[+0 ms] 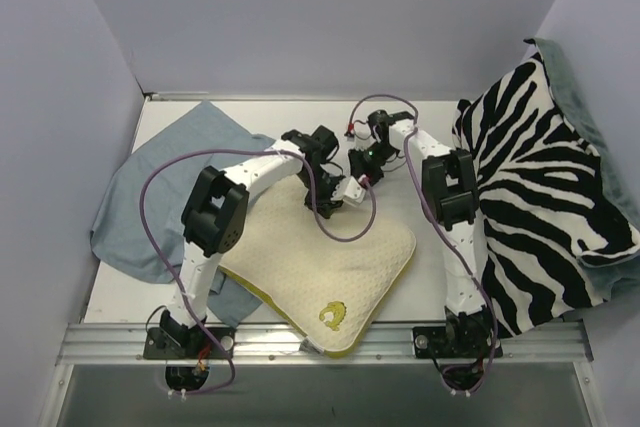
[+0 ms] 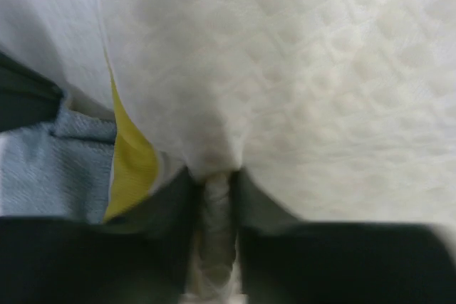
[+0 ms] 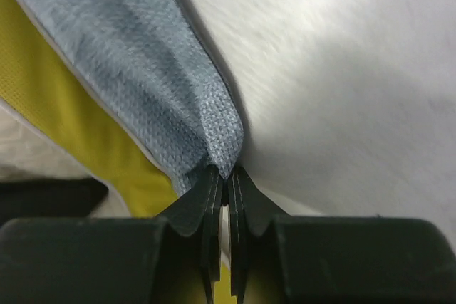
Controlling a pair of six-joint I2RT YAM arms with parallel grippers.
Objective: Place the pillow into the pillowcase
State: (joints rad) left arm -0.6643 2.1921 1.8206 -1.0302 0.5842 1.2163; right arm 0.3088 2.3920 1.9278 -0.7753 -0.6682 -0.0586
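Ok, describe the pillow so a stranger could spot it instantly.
On the white table, look near the front edge, centre. The pillow is the cream dimpled slab with a yellow logo, unlike the blue-grey pillowcase beside it or the zebra-striped cloth.

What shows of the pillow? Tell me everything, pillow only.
The pillow is rectangular and cream-white, with a dimpled knit cover, a yellow edge band and a yellow logo near its near corner. It lies flat and skewed on the table, its left edge over the pillowcase. The left gripper pinches a fold of its cover at the far edge. The right gripper, beside it, grips pillowcase fabric, not the pillow.
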